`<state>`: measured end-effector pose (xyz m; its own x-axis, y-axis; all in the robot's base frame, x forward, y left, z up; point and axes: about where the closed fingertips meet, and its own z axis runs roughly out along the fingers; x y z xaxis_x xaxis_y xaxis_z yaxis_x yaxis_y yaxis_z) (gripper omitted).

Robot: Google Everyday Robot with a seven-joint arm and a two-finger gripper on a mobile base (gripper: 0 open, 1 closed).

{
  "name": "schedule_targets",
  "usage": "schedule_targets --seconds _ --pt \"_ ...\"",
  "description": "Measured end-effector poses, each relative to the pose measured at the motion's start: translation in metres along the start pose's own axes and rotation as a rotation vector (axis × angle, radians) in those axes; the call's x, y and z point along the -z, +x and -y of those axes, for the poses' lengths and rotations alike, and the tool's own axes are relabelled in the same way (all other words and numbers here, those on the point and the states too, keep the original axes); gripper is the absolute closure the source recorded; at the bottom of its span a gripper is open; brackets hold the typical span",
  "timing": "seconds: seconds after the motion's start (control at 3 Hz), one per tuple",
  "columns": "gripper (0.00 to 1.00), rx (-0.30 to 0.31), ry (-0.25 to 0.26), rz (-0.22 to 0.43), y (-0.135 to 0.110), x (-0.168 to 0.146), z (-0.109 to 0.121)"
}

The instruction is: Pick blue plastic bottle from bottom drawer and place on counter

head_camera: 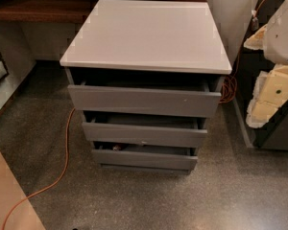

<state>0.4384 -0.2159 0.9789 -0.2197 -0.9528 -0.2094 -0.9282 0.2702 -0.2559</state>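
The grey cabinet stands in the middle with its white glossy counter (146,35) bare. All three drawers are pulled out a little. The bottom drawer (144,158) is the lowest and shows only a narrow dark gap. A small pale and reddish object (117,147) peeks out at the left of that gap; I cannot tell what it is. The blue plastic bottle is not plainly visible. My gripper (272,96), with cream-coloured parts below a white arm (284,25), hangs at the right edge, level with the top drawer and well apart from the cabinet.
A dark brown wooden shelf (38,8) runs along the back left. An orange cable (65,147) trails over the speckled floor on the left, and another (228,87) coils beside the cabinet's right side. A dark unit (249,75) stands on the right behind my arm.
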Motion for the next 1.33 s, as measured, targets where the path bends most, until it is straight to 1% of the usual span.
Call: schedule_targets --seconds 0.33,0.67,1.0,1.33 --pt "0.00 0.000 0.000 0.000 0.000 0.000 0.000" --pt "0.00 -0.010 -0.011 0.002 -0.002 -0.017 -0.009" --pt "0.00 -0.032 -0.029 0.016 -0.002 -0.042 -0.014" --pt "0.00 -0.058 -0.064 0.014 0.000 -0.111 -0.029"
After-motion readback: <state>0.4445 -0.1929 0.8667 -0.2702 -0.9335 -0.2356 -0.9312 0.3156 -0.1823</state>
